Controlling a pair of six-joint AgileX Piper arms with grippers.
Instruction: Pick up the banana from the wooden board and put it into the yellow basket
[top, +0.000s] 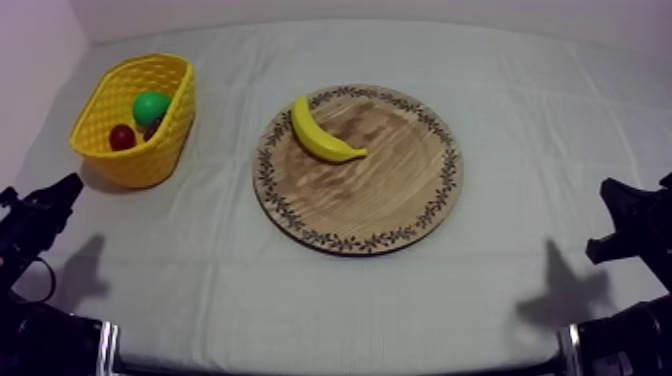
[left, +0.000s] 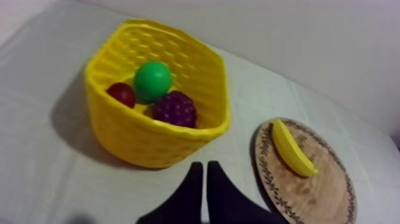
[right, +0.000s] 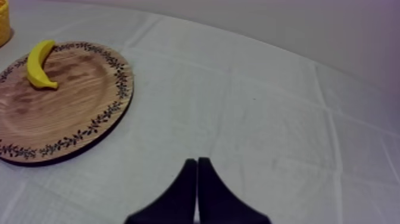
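My left tool (left: 204, 167): two matte black fingers, broad at base, tapering to thin tips, narrow seam between. My right tool (right: 196, 161): same black wedge. My left arm (top: 42, 208), right arm (top: 632, 212): black, blocky, angular; pale band near base.

- Round, smooth green toy fruit (left: 152, 80): lies inside the woven yellow basket (left: 137, 140), highest of the three items there.
- Glossy, round small red fruit (left: 121, 93): in the same basket, just beside the green toy fruit.
- Dark purple, knobbly bunch of grapes (left: 174, 108): in the same basket, just beside the green toy fruit, near the small red fruit.
- Creased grey-white cloth (top: 400, 300): covers the table, showing straight fold lines.
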